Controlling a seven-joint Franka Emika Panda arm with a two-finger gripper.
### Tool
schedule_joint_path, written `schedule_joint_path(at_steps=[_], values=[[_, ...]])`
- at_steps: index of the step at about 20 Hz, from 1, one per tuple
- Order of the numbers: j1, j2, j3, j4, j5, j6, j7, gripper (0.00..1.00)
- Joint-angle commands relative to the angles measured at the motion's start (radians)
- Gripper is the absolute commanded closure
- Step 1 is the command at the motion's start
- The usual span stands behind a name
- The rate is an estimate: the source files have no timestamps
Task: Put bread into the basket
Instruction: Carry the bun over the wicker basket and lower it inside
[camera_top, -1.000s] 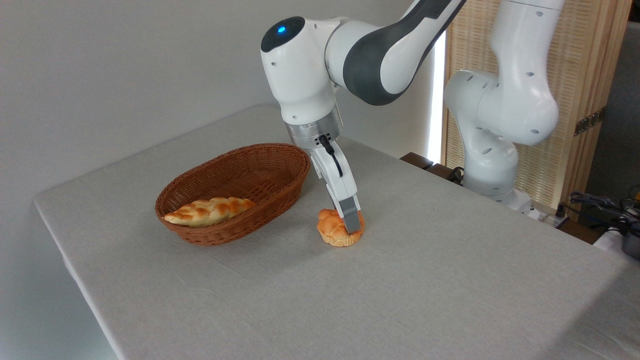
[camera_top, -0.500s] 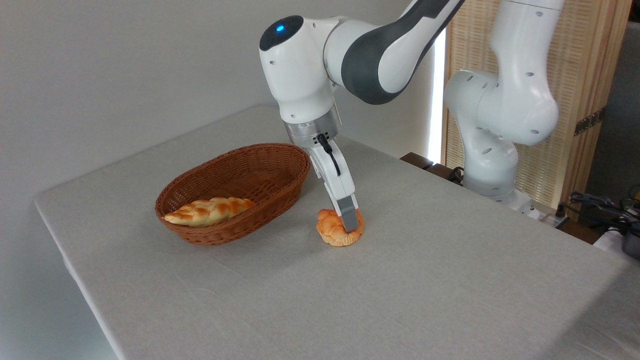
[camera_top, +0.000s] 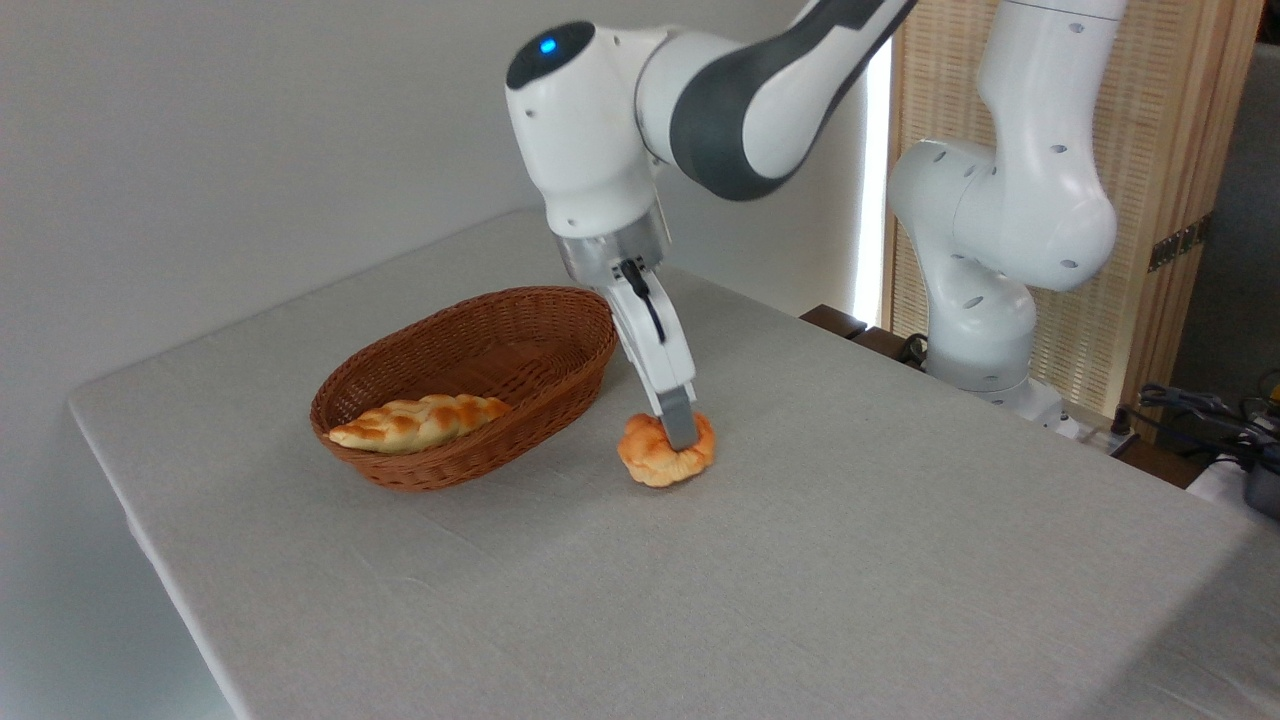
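Observation:
The bread (camera_top: 652, 460), a small round golden-orange bun with a knotted top, is held just off the grey tablecloth to the right of the basket. My gripper (camera_top: 680, 436) is shut on it, the near grey finger (camera_top: 679, 418) pressed into its top; the far finger is hidden behind it. The basket (camera_top: 500, 340) is an oval brown wicker one standing left of the bun, a short gap away.
A long braided loaf (camera_top: 418, 421) lies in the basket's near end. The table (camera_top: 800, 560) edge runs along the left and back. The arm's white base (camera_top: 985, 300) stands at the back right, with cables (camera_top: 1200, 410) beyond it.
The gripper has risen a little and shifted left toward the basket, lifting the bun with it. The bun now sits tilted and slightly higher.

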Motion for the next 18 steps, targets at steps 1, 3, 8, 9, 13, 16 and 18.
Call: schedule_joint_path(at_steps=[1,3,8,9,13,16,18], values=[[-0.009,0.034,-0.021,0.191,-0.011,-0.139,0.006,0.79],[-0.009,0.054,-0.026,0.277,-0.044,-0.147,0.0,0.79],[-0.009,0.141,-0.165,0.372,-0.084,-0.135,-0.259,0.75],[-0.011,0.17,-0.194,0.374,-0.084,-0.12,-0.312,0.73],[-0.011,0.224,-0.328,0.372,-0.089,-0.037,-0.469,0.73],[-0.011,0.256,-0.353,0.371,-0.087,-0.002,-0.486,0.4],[-0.011,0.267,-0.37,0.361,-0.086,-0.005,-0.486,0.27]])
